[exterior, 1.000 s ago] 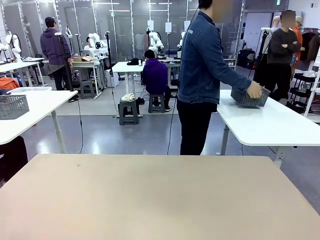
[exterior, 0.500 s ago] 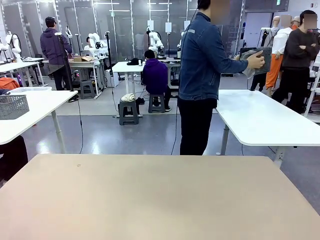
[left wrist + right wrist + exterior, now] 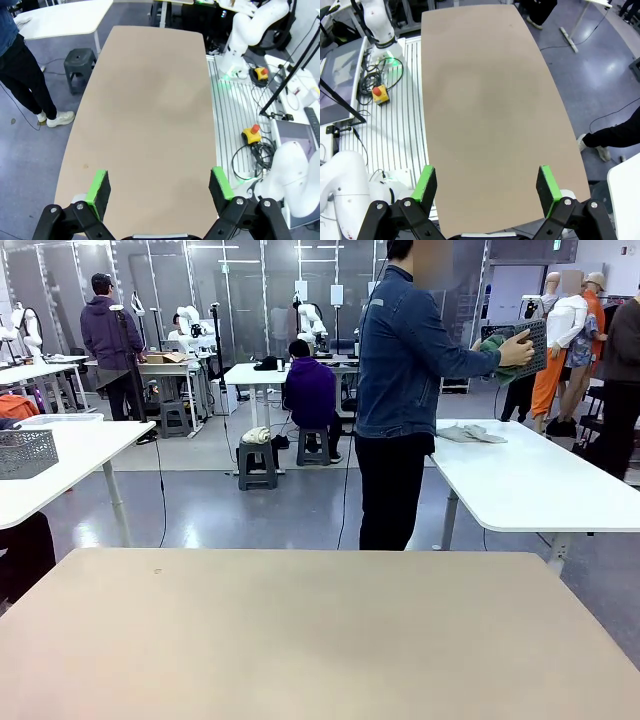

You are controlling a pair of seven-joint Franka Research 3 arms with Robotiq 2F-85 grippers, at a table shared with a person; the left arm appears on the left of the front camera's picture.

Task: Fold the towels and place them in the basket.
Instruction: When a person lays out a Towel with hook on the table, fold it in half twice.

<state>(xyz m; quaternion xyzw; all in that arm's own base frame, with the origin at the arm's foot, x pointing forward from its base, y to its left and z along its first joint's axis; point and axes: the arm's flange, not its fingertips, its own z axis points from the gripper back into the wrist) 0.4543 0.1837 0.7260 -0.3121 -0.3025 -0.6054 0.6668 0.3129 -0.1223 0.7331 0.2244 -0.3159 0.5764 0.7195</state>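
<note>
Beyond my beige table (image 3: 300, 640), a person in a denim jacket holds the dark wire-mesh basket (image 3: 530, 340) tipped up at chest height over a white table (image 3: 540, 490). A mint green towel (image 3: 496, 348) hangs out of the basket by the person's hand. A pale blue-grey towel (image 3: 470, 433) lies crumpled on that white table. My left gripper (image 3: 160, 182) hangs open high above the beige table (image 3: 150, 110) with nothing between its fingers. My right gripper (image 3: 487, 182) is likewise open and empty above the same table (image 3: 485, 110).
Another white table (image 3: 60, 465) at the left carries a second grey mesh basket (image 3: 25, 452). Robot bases, cables and emergency-stop buttons (image 3: 250, 134) line my side of the table. The person's legs (image 3: 22, 85) stand by the far edge.
The person lifted the basket off the white table and tipped it. The blue-grey towel now lies on that table and the green one hangs from the basket. My arms have barely moved.
</note>
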